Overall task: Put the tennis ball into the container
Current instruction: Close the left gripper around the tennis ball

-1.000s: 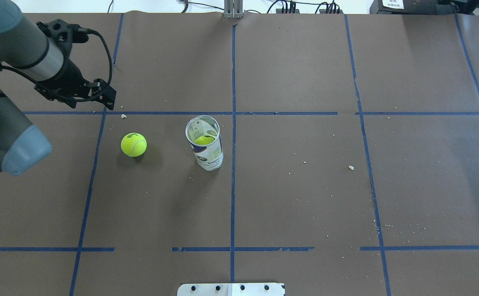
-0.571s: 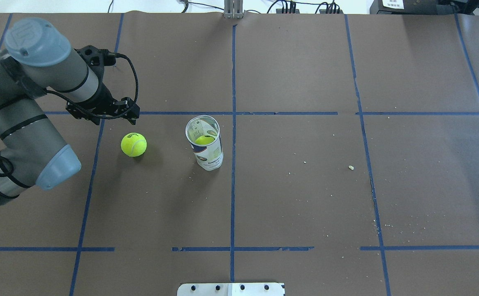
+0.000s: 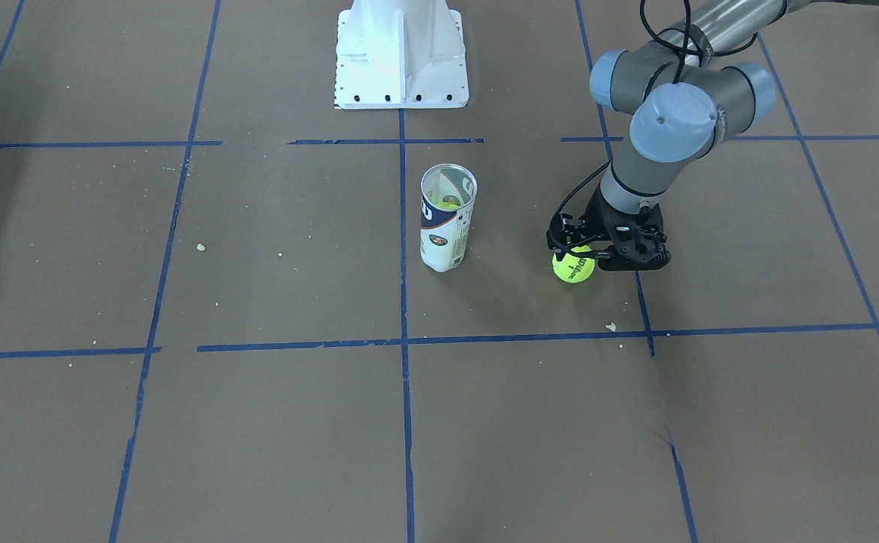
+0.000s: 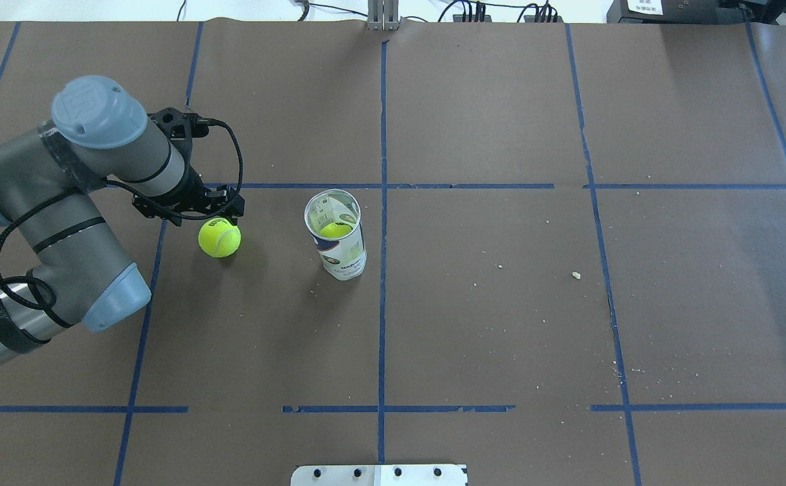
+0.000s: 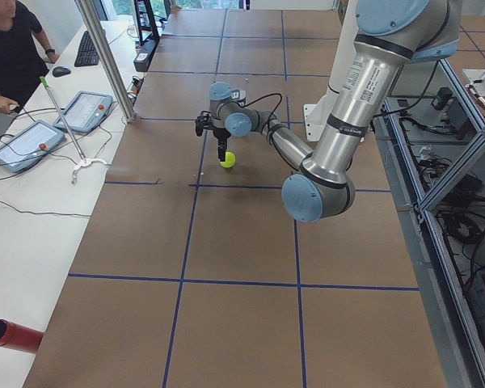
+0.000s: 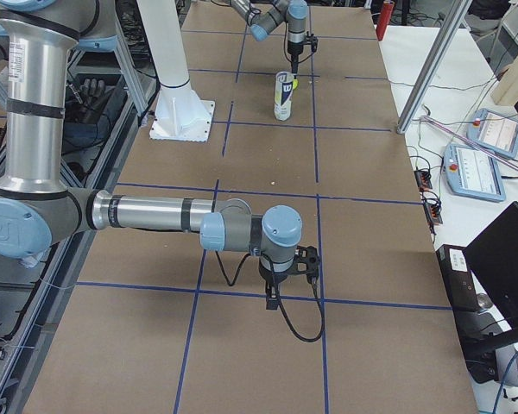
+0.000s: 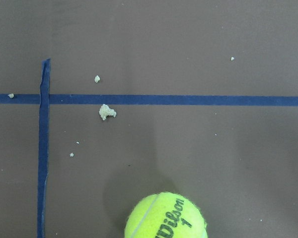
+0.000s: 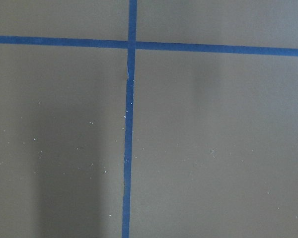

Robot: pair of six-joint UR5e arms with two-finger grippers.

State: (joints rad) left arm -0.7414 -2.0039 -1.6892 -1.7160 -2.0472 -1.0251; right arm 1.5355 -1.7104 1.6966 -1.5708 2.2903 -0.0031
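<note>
Left hand (image 4: pixel 225 214) down low at the tennis ball (image 4: pixel 219 238), over its far side as seen from overhead; touching or just clear, not resolvable. Grip state: open, though with fingers out of frame in the left wrist view. Ball on the worktop (image 4: pixel 500 324), in the robot's left half, roughly midway between robot-side and far edges, right of a lengthwise blue tape line (image 4: pixel 153 270) and on the robot side of a crosswise one. "Wilson" lettering readable on top of the ball, at the bottom edge of the left wrist view; pale crumb (image 7: pixel 107 112) beyond it, beside the tape. Container (image 4: pixel 343 256) upright and open-topped, near the ball on its right but apart from it, just left of the centre tape line (image 4: pixel 382 304). Second yellow-green ball (image 4: pixel 335 230) down inside the tube. White pedestal (image 3: pixel 400 56) at the middle of the robot-side edge, well apart from ball and tube. Right hand (image 6: pixel 276 293) pointing down, well above the worktop toward its right end, well away from both. Seen only from the side camera, so released or clenched: can't tell. Right wrist view: only brown paper and crossing tape.
</note>
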